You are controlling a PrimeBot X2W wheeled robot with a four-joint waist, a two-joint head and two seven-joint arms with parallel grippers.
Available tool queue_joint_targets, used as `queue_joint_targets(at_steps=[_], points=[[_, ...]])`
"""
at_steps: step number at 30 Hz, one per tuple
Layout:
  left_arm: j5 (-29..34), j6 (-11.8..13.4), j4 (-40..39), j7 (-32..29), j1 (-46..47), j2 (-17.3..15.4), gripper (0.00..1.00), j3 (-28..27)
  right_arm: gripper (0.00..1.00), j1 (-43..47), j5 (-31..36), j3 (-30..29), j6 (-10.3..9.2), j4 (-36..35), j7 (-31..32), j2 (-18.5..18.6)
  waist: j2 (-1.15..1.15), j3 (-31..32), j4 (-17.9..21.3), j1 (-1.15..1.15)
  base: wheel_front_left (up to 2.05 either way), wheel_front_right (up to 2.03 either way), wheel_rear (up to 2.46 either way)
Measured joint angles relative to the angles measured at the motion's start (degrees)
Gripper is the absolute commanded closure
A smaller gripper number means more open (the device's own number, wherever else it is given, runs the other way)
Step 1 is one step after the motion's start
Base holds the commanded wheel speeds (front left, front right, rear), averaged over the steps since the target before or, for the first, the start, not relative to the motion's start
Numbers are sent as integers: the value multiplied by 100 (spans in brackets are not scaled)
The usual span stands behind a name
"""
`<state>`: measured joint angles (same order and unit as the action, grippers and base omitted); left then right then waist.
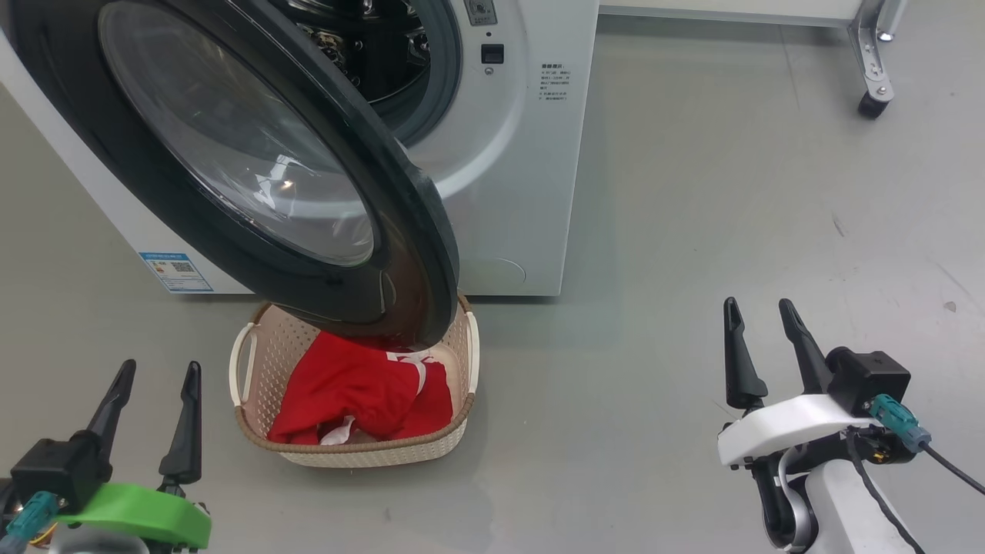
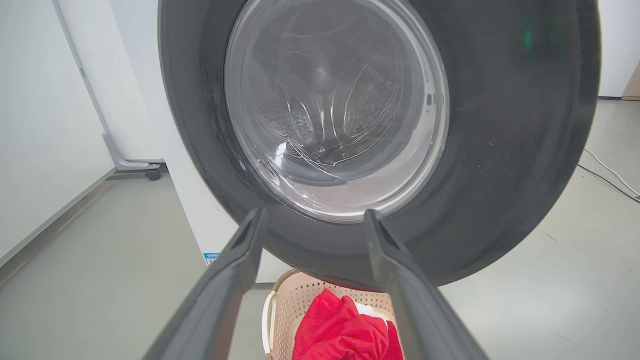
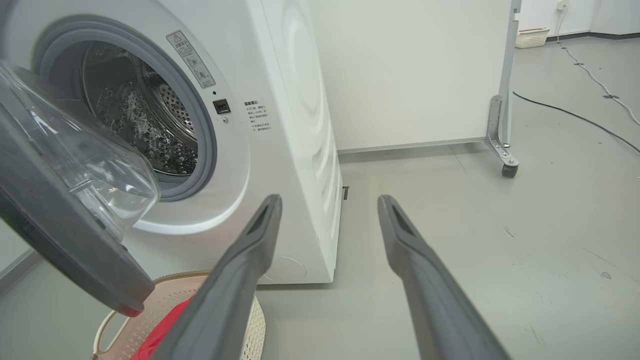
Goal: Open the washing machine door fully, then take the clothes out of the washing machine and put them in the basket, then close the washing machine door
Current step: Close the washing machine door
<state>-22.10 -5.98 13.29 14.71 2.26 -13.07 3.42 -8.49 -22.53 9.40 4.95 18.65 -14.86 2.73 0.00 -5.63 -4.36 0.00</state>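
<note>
Head view: door (image 1: 231,154) ajar at 11 o'clock, overhanging basket (image 1: 262,362) of clothes (image 1: 354,385) at 6. Released, empty: left gripper (image 1: 159,367) at 8, right gripper (image 1: 757,303) at 4. Risk: push glances off glossy door, no latch.

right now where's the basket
In the head view, the basket sits on the floor lower left of centre, before the washing machine, its far end under the open washing machine door, red clothes inside.

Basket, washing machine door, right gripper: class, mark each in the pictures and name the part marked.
basket (image 1: 273,369), head view, bare perforated left wall.
washing machine door (image 1: 231,138), head view, clear glass bowl.
right gripper (image 1: 757,305), head view, midway between its open fingertips.
</note>
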Motion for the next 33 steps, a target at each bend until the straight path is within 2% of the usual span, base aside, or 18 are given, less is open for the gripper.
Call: queue_joint_targets(at_steps=[10, 26, 27, 28, 33], points=[[246, 46, -57, 0, -13, 309, 0, -310, 0, 80, 0, 13, -7, -3, 0, 0, 0, -13, 1, 0, 0, 0, 0], [411, -37, -45, 0, -19, 495, 0, -501, 0, 80, 0, 26, -7, -2, 0, 0, 0, -8, 8, 0, 0, 0, 0], [422, -37, -43, 0, -19, 499, 0, -504, 46, 80, 0, 27, -7, -2, 0, 0, 0, -8, 8, 0, 0, 0, 0], [431, -38, -43, 0, -19, 508, 0, -511, 100, 80, 0, 30, -7, -2, 0, 0, 0, -8, 8, 0, 0, 0, 0], [516, -85, -43, 0, -20, 548, 0, -534, 100, 69, 0, 29, 33, -378, 0, 1, 0, -12, 2, 0, 0, 0, 0]])
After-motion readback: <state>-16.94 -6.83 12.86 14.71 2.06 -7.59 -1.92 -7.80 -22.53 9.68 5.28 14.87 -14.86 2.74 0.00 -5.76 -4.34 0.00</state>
